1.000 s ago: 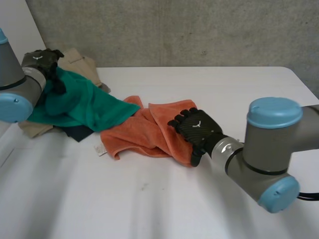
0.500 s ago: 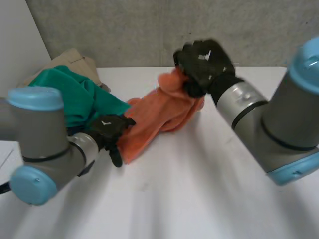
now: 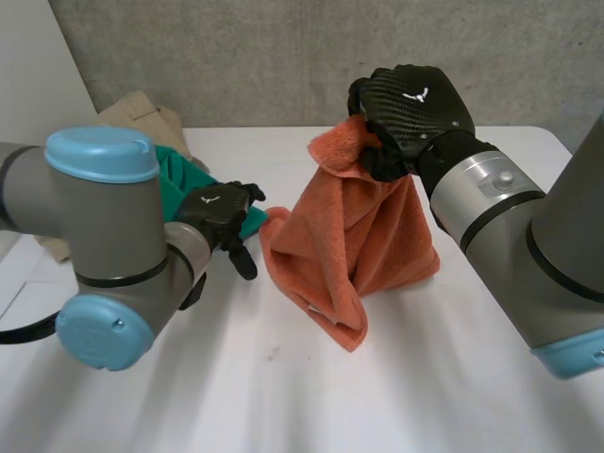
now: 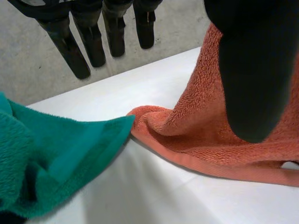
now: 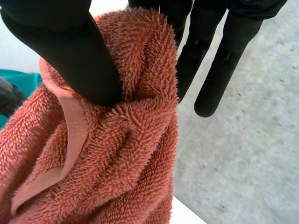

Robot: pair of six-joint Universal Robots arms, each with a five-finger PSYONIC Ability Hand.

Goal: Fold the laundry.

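My right hand (image 3: 411, 109) is raised above the table's back middle, shut on a bunched top edge of the orange towel (image 3: 359, 236). In the right wrist view the thumb (image 5: 60, 51) presses the orange towel (image 5: 126, 154) against the fingers. The towel hangs down in folds, its lower part resting on the table. My left hand (image 3: 222, 212) is open and hovers low beside the towel's lower left edge. Seen from the left wrist, its straight fingers (image 4: 93, 42) stand apart above the spot where the orange towel (image 4: 205, 135) meets the green towel (image 4: 56, 154).
The green towel (image 3: 184, 170) lies behind my left forearm, on a pile with beige garments (image 3: 142, 113) at the back left. The white table (image 3: 283, 396) stretches bare in front. A concrete wall runs along the back.
My right hand closed on the orange towel and lifted it off the table toward the back. My left hand left the green pile and came in beside the towel's lower edge.
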